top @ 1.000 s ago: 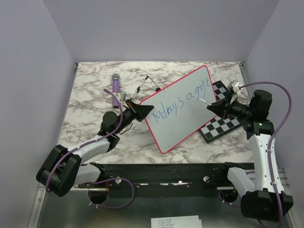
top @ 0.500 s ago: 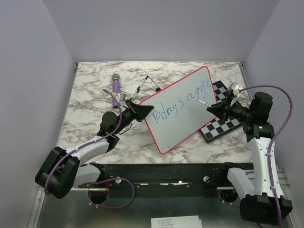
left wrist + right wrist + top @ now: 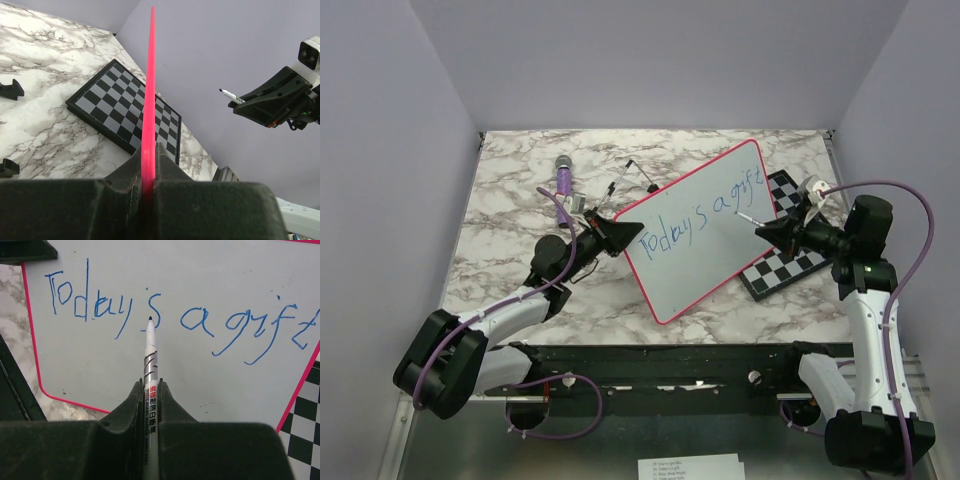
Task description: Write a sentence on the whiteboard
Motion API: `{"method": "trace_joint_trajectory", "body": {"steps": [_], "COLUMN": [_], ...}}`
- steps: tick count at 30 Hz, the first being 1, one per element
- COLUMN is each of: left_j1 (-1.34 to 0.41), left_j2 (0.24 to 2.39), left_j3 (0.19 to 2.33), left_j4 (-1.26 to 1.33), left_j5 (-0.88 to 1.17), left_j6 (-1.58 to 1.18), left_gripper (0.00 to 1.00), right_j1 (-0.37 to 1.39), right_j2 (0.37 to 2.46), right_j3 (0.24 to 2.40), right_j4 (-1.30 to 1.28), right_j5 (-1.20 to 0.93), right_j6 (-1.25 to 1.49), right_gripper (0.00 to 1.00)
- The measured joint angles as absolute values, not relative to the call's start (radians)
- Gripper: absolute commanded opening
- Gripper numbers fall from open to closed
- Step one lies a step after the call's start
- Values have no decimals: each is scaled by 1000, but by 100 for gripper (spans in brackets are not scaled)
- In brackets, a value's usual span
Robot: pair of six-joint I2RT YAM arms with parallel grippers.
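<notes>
the desk (image 3: 510,200) looks the same as a moment ago. nothing on it has moved.

the whiteboard (image 3: 705,265) is in the same place too. it sits in the middle of the desk, tipped up. its right side is over the chessboard (image 3: 790,268). the left claw (image 3: 148,160) is clenched on the pink rim at the whiteboard's left edge and holds it steady.

the only change is small. the right arm has shifted a tiny bit out to the right. the right claw (image 3: 150,387) is clenched on the pen (image 3: 150,352).

in the right wrist view the pen tip points at the spot just under the "'s". in the left wrist view the tip is in the air, not touching the whiteboard.

no new letters have come in the last second, so i think this is a little break between words. the pen may be going to a new spot.

the sentence (image 3: 175,320) is in blue at the top of the whiteboard. it reads "today's a gift". the white part under it is bare, so there is room for more.

the pen has a small red patch and tiny print along its side. i cannot read it for sure. the white paper (image 3: 690,467) at the very front has tiny print too, and it is too small to read.
</notes>
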State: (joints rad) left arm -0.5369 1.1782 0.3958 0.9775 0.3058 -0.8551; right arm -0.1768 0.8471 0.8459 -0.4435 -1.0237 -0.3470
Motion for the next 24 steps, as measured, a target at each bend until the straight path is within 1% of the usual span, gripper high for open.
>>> {"method": "trace_joint_trajectory", "body": {"steps": [10,18,22,24], "left_j1": [-537,-538,-539,-539], "left_j2": [1159,1154,1154,1154], "left_j3": [396,396,396,396], "left_j4": [950,945,945,945], "left_j5": [306,305,305,305], "left_j6": [-854,-855,-855,-855], "left_gripper": [0,0,0,0], "right_j1": [-177,-175,-145,-103], "right_j2": [842,900,897,889], "right_j3": [894,917,894,869], "right_j4": [-484,-608,-653,-664], "right_j5": [-981,-982,-981,-972], "right_j6": [-372,-490,-550,-566], "right_gripper": [1,1,1,1]}}
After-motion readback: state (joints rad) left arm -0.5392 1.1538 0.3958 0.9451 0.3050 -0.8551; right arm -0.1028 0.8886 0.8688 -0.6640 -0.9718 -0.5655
